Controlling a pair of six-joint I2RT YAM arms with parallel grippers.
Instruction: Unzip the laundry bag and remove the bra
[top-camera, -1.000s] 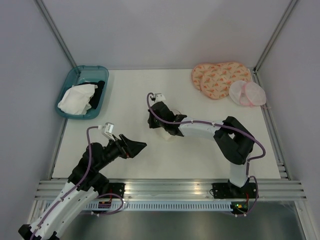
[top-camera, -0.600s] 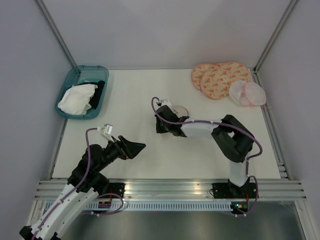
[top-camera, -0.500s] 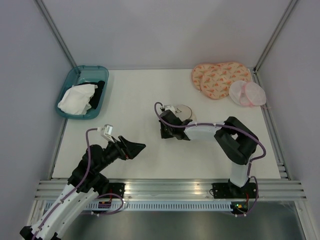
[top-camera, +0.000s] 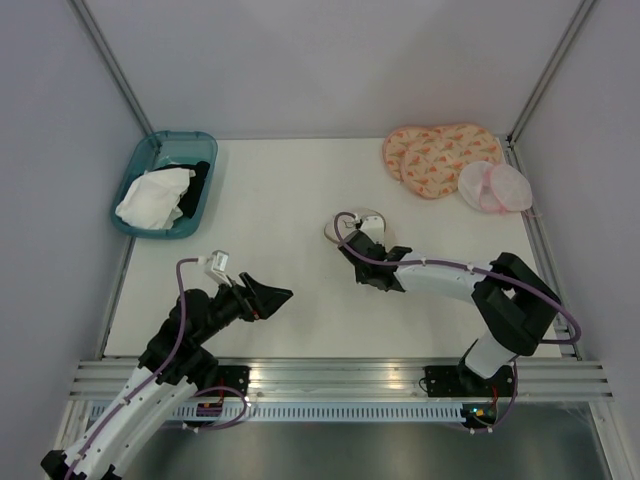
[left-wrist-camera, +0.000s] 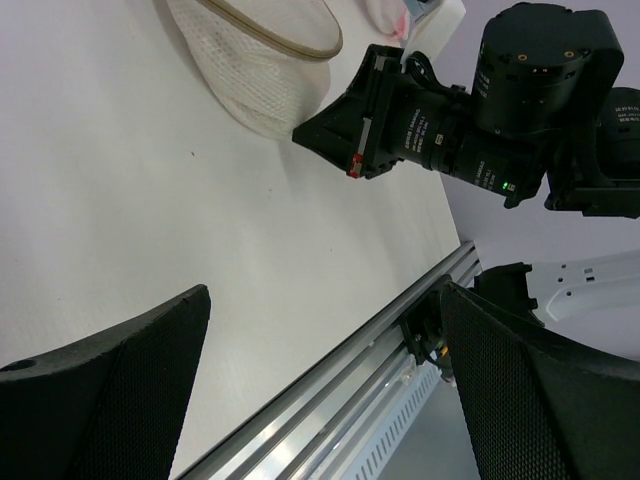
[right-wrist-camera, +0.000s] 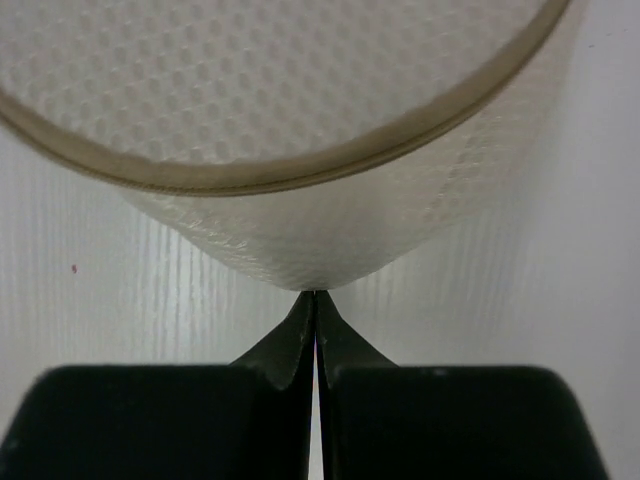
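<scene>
The laundry bag (top-camera: 356, 224), a cream-white mesh dome with a tan rim, lies mid-table. It also shows in the left wrist view (left-wrist-camera: 262, 72) and fills the top of the right wrist view (right-wrist-camera: 320, 150). My right gripper (top-camera: 352, 244) sits just on its near side, its jaws pressed together. Its tips (right-wrist-camera: 317, 296) are just beside the bag's lower mesh edge, not holding it. My left gripper (top-camera: 281, 294) is open and empty, well above the near left table, its wide fingers (left-wrist-camera: 120, 385) apart. The bra is hidden.
A teal bin (top-camera: 139, 164) at the back left holds a white cloth (top-camera: 150, 198) and a black cloth (top-camera: 201, 178). A pink-orange patterned pad (top-camera: 435, 155) and a pale pink mesh pair (top-camera: 494, 187) lie at the back right. A metal rail (top-camera: 330, 375) edges the near side.
My right gripper has swung right and back toward the near side, off the top of the bag, uncovering it. The left arm has barely moved.
</scene>
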